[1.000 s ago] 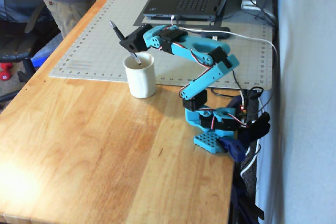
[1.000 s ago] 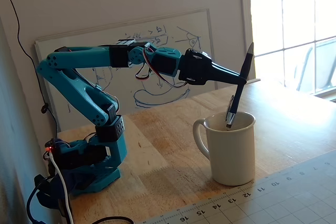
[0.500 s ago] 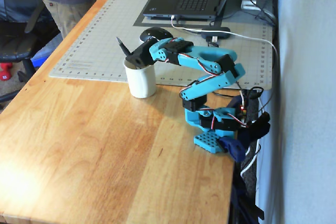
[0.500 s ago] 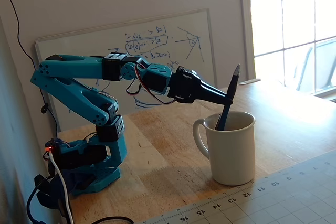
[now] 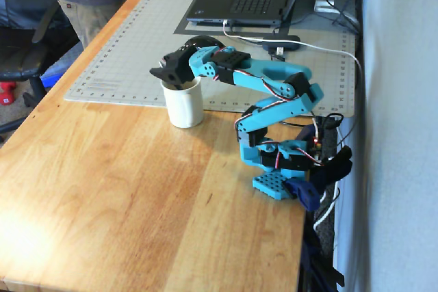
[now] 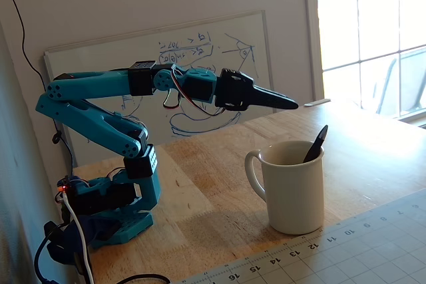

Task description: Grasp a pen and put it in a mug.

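- Cream-white, the mug stands near the edge of the desk's cutting mat, and the pen now leans inside it against the rim, top end poking out; half a second ago the fingers held it.
- Released, so the task looks done.
- Black gripper hangs above the mug, touching nothing; its jaws look together, empty.

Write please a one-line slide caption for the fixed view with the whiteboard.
Pen leans inside the cream mug; the tool hovers above, empty.
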Controlling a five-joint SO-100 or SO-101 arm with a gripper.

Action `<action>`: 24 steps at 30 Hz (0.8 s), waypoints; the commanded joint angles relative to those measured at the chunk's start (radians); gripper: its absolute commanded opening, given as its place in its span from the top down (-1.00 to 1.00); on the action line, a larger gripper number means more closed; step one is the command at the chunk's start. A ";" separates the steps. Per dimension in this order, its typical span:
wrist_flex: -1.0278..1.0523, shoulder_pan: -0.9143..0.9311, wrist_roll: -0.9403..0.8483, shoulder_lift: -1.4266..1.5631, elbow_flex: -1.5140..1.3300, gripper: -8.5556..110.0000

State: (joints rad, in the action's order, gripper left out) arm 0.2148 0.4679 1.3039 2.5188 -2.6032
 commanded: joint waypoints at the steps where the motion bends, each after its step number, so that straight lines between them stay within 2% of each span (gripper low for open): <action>1: -0.020 -0.071 -0.043 0.043 0.144 0.52; 6: -0.018 -0.193 -0.314 0.043 0.156 0.52; 11: -0.018 -0.265 -0.761 0.043 0.130 0.55; 17: -0.018 -0.298 -1.247 0.064 0.097 0.70; 21: -0.018 -0.341 -1.440 0.153 0.021 0.72; 24: -0.018 -0.371 -1.503 0.232 -0.078 0.73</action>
State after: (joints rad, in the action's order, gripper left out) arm 0.2148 0.1258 -0.1273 2.6538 -2.6369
